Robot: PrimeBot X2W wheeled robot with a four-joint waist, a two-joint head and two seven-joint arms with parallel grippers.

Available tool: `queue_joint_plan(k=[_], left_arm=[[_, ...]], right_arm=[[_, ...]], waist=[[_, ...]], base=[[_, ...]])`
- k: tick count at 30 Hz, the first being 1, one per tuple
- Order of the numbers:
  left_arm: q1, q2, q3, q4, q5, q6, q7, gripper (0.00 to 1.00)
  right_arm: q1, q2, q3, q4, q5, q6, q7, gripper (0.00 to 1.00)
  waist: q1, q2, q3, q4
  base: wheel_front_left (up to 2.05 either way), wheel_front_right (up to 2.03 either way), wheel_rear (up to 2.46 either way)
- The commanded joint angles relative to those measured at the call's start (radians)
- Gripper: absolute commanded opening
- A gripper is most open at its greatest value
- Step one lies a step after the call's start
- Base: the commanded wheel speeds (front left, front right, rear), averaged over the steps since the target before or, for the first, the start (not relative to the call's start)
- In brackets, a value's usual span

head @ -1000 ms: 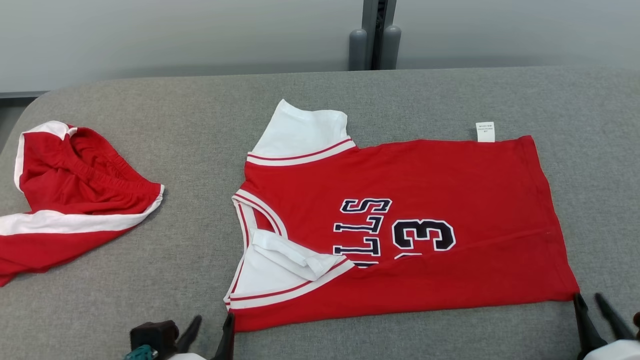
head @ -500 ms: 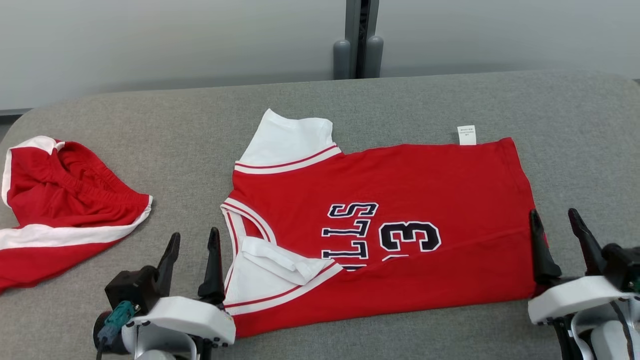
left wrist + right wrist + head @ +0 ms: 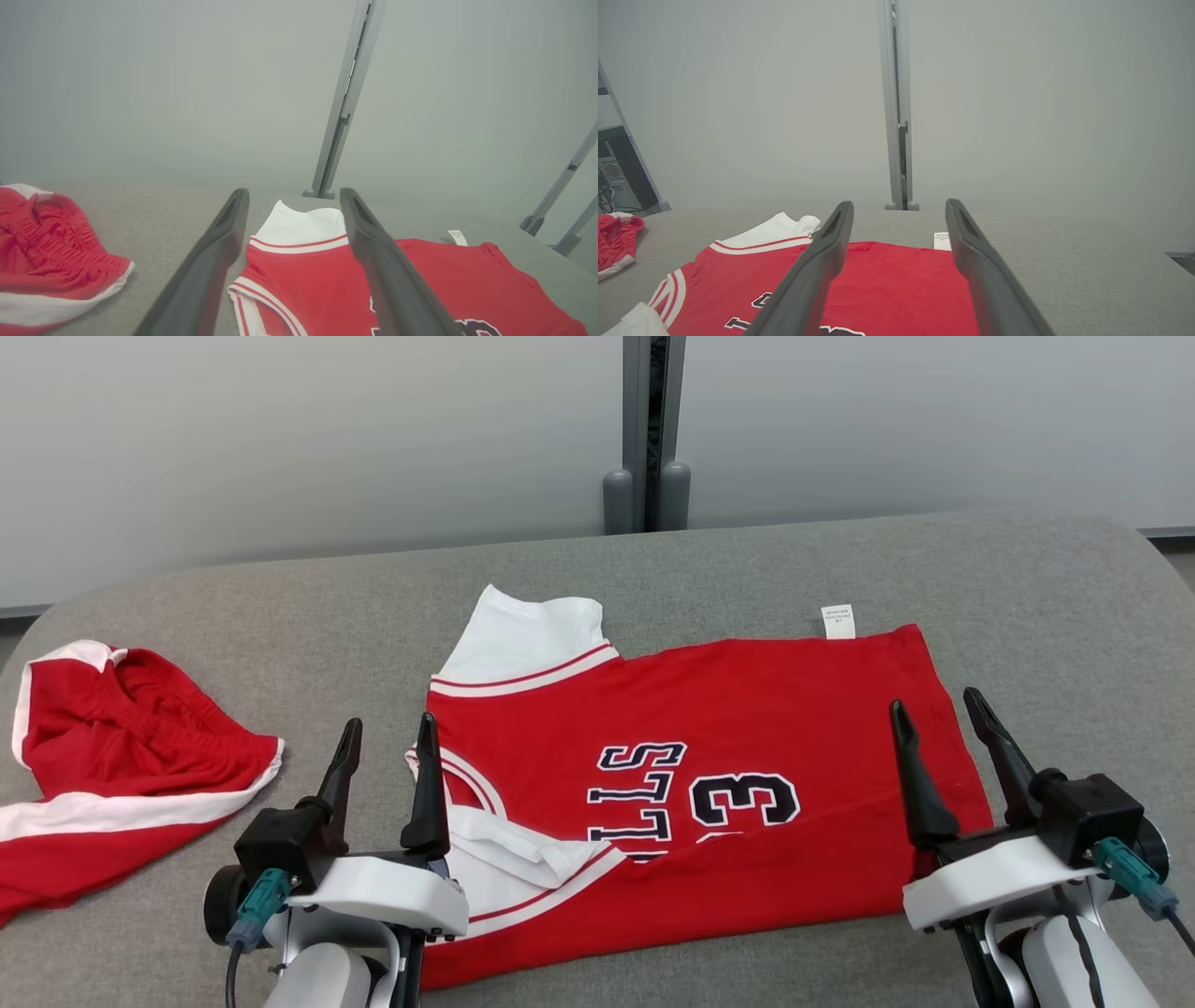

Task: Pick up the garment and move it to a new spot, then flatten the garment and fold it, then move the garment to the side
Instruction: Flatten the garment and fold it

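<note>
Hovering both arms over the near edge of the red short-sleeved jersey w/ white sleeves and navy lettering (image 3: 747, 728). It lies flat-ish on the grey fabric-covered table (image 3: 747, 560), roughly centre, collar end toward my left, hem toward my right.

Jaws:
- left gripper (image 3: 388, 721): spread wide, nothing in it, above the collar / near-sleeve corner
- right gripper (image 3: 935, 700): spread wide, empty, above the hem corner
- neither looks to be touching the cloth, both lifted clear afaict

Progress, my read:
- pick + relocate: looks done, jersey sits on open table
- flatten: looks done, body is smooth, only minor creases
- fold: partly in. Near long edge is turned up over the front and cuts off the lower part of the lettering; near white sleeve is tucked inward, a bit bunched
- far white sleeve sticks out unfolded, small white care label (image 3: 837, 621) pokes out at the far edge

Left to do, prob: fold far side + sleeve in, then fold across collar-to-hem, then shift the bundle to the side.

FYI crumpled red shorts w/ white stripe (image 3: 131, 747) sit well apart at far left of the table. They limit room on that side for the final move.
</note>
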Motion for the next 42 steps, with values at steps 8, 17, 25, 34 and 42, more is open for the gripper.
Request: queue_joint_plan(k=[8,17,25,34,42], left_arm=[[0.054,-0.003,0.05,-0.07,0.104,0.011,-0.005,1.0],[0.113,-0.01,0.081,-0.101,0.127,0.004,-0.006,1.0],[0.069,-0.01,0.052,-0.055,0.148,0.001,-0.006,1.0],[-0.227,-0.009,-0.01,0.212,0.136,-0.057,0.019,1.0],[-0.644,-0.009,-0.103,0.511,0.064,-0.057,0.111,1.0]], right_arm=[[0.078,0.01,-0.033,-0.051,-0.022,0.0,-0.005,1.0],[0.121,0.026,-0.051,-0.059,-0.028,0.0,-0.005,1.0],[0.123,0.011,-0.045,-0.053,-0.027,0.0,-0.005,1.0],[0.067,-0.014,-0.027,-0.072,-0.017,0.0,-0.005,1.0],[-0.041,-0.046,0.0,-0.096,-0.01,0.0,-0.005,1.0]], waist=[[0.0,-0.0001,-0.051,-0.006],[0.0,-0.0001,-0.071,-0.016],[0.0,-0.0001,-0.051,-0.017],[0.0,-0.0001,0.074,-0.011],[0.0,-0.0001,0.274,-0.027]], base=[[0.0,0.0,0.0],[0.0,0.0,0.0],[0.0,0.0,0.0],[0.0,0.0,0.0],[0.0,0.0,0.0]])
